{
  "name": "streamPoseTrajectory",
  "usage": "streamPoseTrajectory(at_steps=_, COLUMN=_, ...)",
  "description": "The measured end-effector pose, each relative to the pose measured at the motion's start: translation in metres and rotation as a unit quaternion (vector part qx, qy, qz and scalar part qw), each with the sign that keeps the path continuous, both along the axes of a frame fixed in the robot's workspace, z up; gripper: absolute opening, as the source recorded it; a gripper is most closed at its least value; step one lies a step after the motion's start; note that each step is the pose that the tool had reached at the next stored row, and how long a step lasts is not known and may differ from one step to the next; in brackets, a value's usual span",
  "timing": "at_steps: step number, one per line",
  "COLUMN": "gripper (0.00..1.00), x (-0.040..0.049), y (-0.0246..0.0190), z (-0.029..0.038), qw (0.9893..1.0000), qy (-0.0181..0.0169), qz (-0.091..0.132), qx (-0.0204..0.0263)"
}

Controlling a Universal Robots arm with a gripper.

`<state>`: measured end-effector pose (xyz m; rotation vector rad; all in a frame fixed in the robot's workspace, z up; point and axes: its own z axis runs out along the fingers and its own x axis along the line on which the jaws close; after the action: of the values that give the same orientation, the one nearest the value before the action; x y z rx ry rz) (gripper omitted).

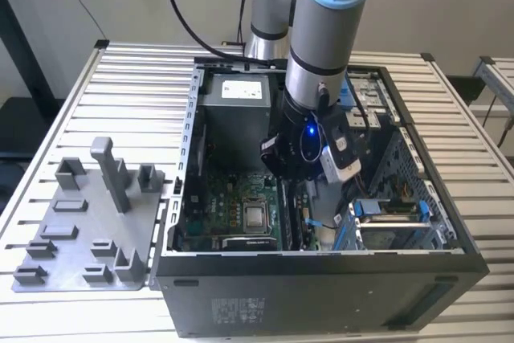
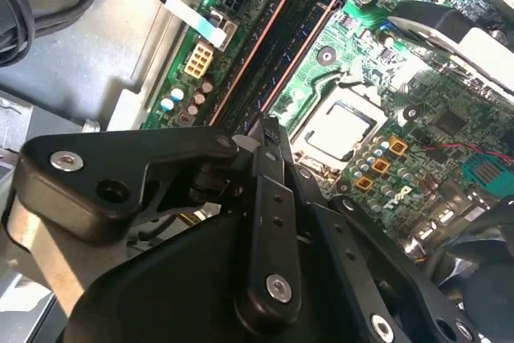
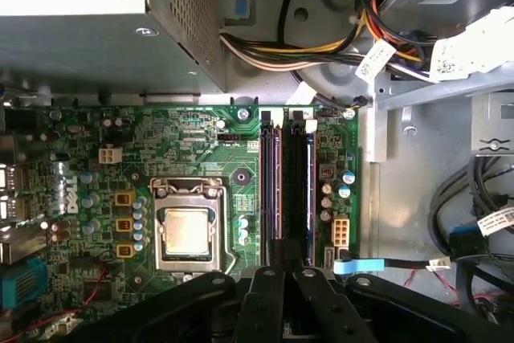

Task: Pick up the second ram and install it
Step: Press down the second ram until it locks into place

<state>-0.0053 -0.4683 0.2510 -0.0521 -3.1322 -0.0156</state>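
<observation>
My gripper [image 1: 301, 189] is down inside the open computer case, over the memory slots of the green motherboard [image 1: 241, 198]. In both wrist views its black fingers [image 2: 267, 142] stand close together at the near end of the second ram [image 2: 305, 46], a long dark stick standing on edge in the slot nearest the processor socket [image 3: 186, 226]. In the first wrist view the second ram [image 3: 275, 190] runs straight away from the gripper [image 3: 285, 272]. Another dark stick [image 3: 297, 190] stands in the slot beside it. Whether the second ram is pushed fully down I cannot tell.
The grey fixture tray [image 1: 80, 230] with upright posts lies on the slatted table at the exterior view's left. The case walls [image 1: 321, 287] surround the arm. A power supply [image 3: 72, 38], bundled cables [image 3: 321, 38] and a blue cable [image 3: 361, 265] sit close by.
</observation>
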Motion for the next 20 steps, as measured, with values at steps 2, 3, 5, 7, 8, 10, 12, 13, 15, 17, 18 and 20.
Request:
streamPoseTrajectory(at_steps=2, gripper=0.11, x=0.0, y=0.0, z=0.0003, qw=1.0, qy=0.0, qz=0.0, qx=0.0)
streamPoseTrajectory(at_steps=3, gripper=0.11, x=0.0, y=0.0, z=0.0004, qw=1.0, qy=0.0, qz=0.0, qx=0.0)
streamPoseTrajectory(at_steps=5, gripper=0.11, x=-0.0001, y=0.0, z=0.0006, qw=1.0, qy=0.0, qz=0.0, qx=0.0)
streamPoseTrajectory(at_steps=7, gripper=0.11, x=-0.0001, y=0.0, z=0.0009, qw=1.0, qy=0.0, qz=0.0, qx=0.0)
streamPoseTrajectory(at_steps=8, gripper=0.11, x=-0.0001, y=0.0, z=0.001, qw=1.0, qy=0.0, qz=0.0, qx=0.0)
streamPoseTrajectory(at_steps=10, gripper=0.11, x=-0.0001, y=0.0, z=0.0011, qw=1.0, qy=0.0, qz=0.0, qx=-0.0001)
streamPoseTrajectory(at_steps=12, gripper=0.11, x=-0.0001, y=0.0, z=0.0008, qw=1.0, qy=0.0, qz=0.003, qx=-0.0002)
streamPoseTrajectory(at_steps=13, gripper=0.11, x=-0.0001, y=0.0, z=0.0007, qw=1.0, qy=-0.0001, qz=0.005, qx=-0.0002)
streamPoseTrajectory(at_steps=15, gripper=0.11, x=-0.0001, y=0.0, z=0.0005, qw=0.9999, qy=-0.0001, qz=0.012, qx=-0.0001)
streamPoseTrajectory(at_steps=17, gripper=0.11, x=-0.0001, y=0.0, z=0.0004, qw=0.9998, qy=-0.0001, qz=0.021, qx=-0.0001)
streamPoseTrajectory(at_steps=18, gripper=0.11, x=-0.0001, y=0.0, z=0.0003, qw=0.9997, qy=-0.0001, qz=0.026, qx=-0.0001)
streamPoseTrajectory(at_steps=20, gripper=0.11, x=-0.0001, y=0.0, z=0.0002, qw=0.9992, qy=-0.0002, qz=0.039, qx=-0.0001)
